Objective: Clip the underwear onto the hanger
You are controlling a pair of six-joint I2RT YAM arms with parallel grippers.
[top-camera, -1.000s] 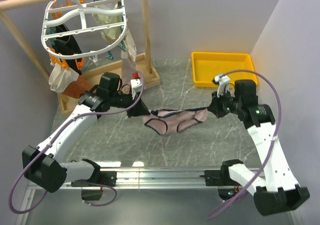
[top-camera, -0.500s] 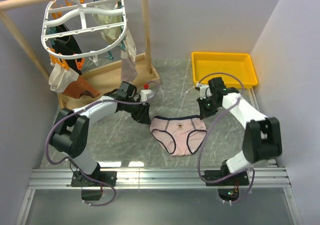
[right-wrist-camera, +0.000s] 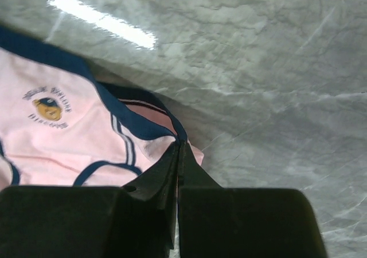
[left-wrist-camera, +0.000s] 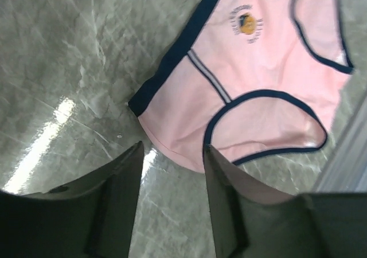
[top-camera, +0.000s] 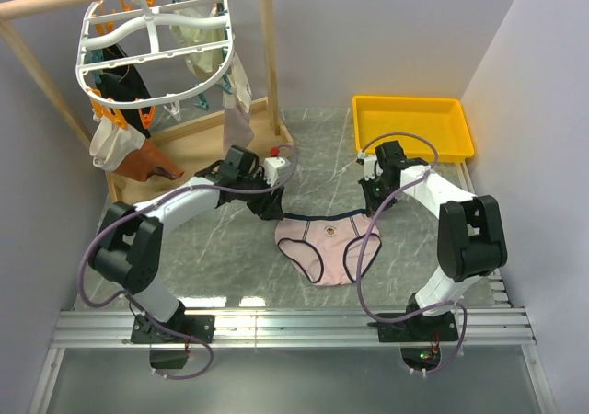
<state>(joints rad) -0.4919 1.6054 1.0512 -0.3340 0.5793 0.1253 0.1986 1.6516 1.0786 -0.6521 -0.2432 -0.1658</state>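
Left gripper [left-wrist-camera: 172, 153] parted, empty | right gripper [right-wrist-camera: 179, 150] pinching right waist corner | one pink underwear [top-camera: 327, 246] flat | one white hanger [top-camera: 152, 57] far left

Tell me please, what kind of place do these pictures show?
Probably a robot test booth staged for laundry work: two arms bolted to a rail at a marble-patterned table, plain walls close around, and a white clip hanger on a wooden frame.
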